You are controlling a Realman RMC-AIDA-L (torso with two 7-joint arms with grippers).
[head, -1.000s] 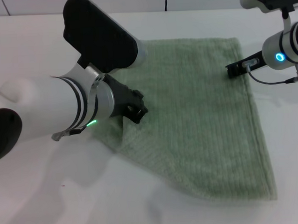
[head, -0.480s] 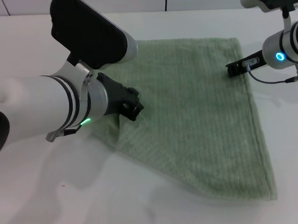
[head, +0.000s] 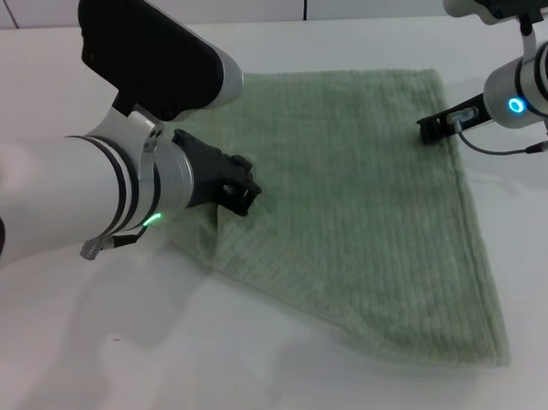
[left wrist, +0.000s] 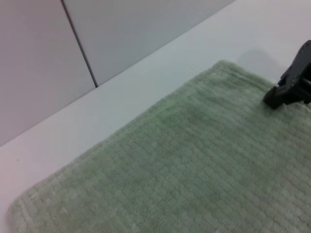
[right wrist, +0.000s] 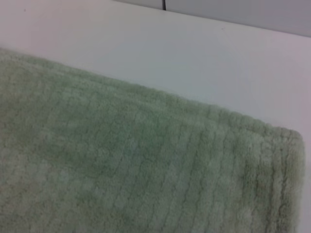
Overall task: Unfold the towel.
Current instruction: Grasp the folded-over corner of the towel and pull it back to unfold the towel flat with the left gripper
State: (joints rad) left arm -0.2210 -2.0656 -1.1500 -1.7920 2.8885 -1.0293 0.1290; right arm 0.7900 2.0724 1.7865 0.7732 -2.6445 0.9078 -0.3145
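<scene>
The towel (head: 356, 201) is lying spread on the white table (head: 98, 361), with its left edge bunching up in a small fold under the left gripper (head: 239, 190). That gripper is at this left edge, most of the cloth stretching away from it toward the right gripper (head: 433, 126), which is sitting at the far right edge of the towel, near its back corner. The right gripper's fingers are closed on the cloth; whether the left gripper's fingers are parted or closed on it I cannot tell. In the left wrist view the towel (left wrist: 194, 165) is filling the foreground, and the right gripper (left wrist: 291, 82) is showing dark at its far corner.
</scene>
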